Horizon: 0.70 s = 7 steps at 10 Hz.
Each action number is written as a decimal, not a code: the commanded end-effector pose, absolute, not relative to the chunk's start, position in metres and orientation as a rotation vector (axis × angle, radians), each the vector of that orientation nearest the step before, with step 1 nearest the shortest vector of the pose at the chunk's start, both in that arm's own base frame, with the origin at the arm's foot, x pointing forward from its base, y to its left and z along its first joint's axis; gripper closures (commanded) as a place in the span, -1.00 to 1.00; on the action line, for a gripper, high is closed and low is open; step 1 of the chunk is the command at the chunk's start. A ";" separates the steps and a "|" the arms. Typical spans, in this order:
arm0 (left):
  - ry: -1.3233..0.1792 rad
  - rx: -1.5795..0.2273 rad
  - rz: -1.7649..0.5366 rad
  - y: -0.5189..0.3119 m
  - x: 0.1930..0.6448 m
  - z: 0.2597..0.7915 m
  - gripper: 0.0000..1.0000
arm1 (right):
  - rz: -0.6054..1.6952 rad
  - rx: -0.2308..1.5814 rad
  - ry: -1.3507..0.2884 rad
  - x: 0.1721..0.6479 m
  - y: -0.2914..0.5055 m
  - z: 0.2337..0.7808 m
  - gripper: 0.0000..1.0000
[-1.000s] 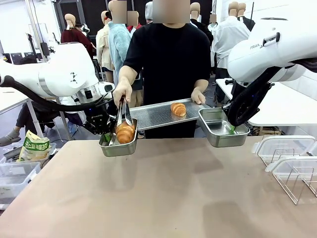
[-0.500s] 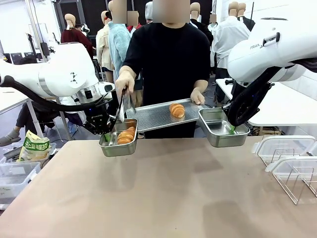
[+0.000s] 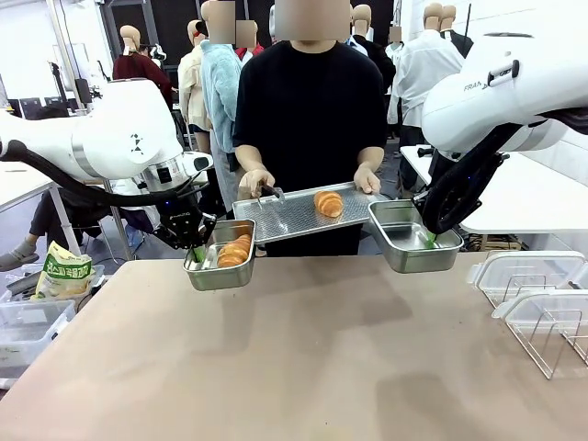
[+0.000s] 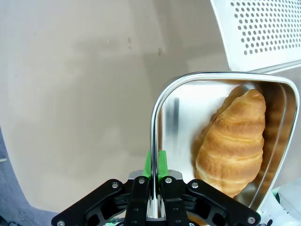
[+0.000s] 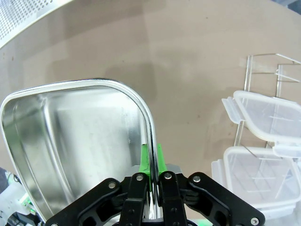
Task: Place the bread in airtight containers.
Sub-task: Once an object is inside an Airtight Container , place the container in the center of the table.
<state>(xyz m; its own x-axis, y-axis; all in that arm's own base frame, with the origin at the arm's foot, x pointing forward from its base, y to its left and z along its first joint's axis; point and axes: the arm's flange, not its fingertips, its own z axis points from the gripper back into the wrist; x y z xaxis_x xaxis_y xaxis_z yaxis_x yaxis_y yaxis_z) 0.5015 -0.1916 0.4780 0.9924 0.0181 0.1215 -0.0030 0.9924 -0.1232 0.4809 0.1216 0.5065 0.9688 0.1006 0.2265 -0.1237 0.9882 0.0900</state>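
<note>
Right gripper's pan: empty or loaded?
Empty. The right pan shows only bare steel inside in the wrist view, and one croissant lies on the tray.

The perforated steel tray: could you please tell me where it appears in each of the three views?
Front view: the perforated tray is at the centre, held by the person, with a croissant on it.
Left wrist view: top right corner, beyond the left pan.
Right wrist view: a sliver in the top left corner, beyond the right pan.
Shared landmark: the tan tabletop.
</note>
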 end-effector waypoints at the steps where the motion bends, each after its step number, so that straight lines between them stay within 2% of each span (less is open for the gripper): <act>1: -0.132 -0.121 0.011 -0.190 0.503 0.482 1.00 | 0.111 0.105 -0.226 0.482 0.122 0.508 1.00; 7: -0.132 -0.121 0.011 -0.190 0.503 0.482 1.00 | 0.111 0.105 -0.226 0.482 0.122 0.508 1.00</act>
